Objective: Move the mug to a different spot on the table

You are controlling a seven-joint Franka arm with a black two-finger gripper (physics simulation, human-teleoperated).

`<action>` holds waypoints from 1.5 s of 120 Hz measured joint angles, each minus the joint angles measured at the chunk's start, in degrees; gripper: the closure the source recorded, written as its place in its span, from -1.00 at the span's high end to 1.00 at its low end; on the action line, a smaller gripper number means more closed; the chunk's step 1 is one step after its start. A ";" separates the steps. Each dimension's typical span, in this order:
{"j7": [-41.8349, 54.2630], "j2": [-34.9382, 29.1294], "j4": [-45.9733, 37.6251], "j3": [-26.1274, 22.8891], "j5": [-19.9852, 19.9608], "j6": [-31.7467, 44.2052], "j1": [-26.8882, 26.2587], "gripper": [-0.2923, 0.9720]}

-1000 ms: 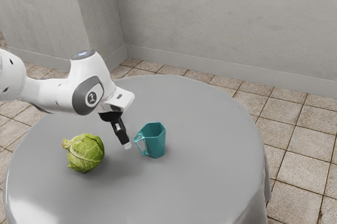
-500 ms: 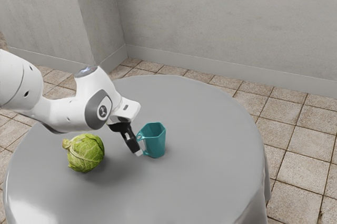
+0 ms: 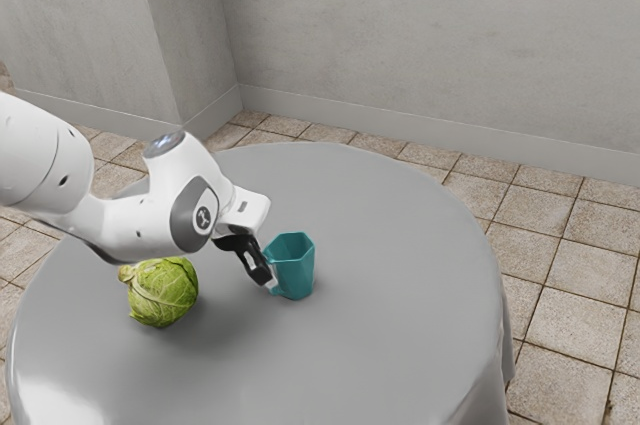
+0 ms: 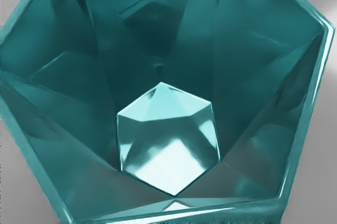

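Black gripper (image 3: 258, 270) presses against the left side of the mug (image 3: 293, 263); whether it grips cannot be told. One green cabbage (image 3: 160, 290) lies left, the one teal mug stands mid-table (image 3: 400, 275). From the wrist, its faceted interior and hexagonal floor (image 4: 167, 139) show.

One mug (image 3: 292, 263), one cabbage (image 3: 160, 289), one round table (image 3: 400, 325).
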 joint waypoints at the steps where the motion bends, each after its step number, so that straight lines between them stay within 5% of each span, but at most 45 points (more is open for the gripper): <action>1: 0.03 0.00 -0.01 0.00 -0.07 0.05 0.00 -0.11; 113: 1.92 -2.82 -0.58 -1.22 -12.44 6.35 -0.76 -0.49; 145: 2.28 -7.12 -4.53 -1.23 -21.94 10.86 -0.29 -0.50; 180: 2.59 -5.36 -4.17 -1.90 -27.29 17.66 2.12 -0.50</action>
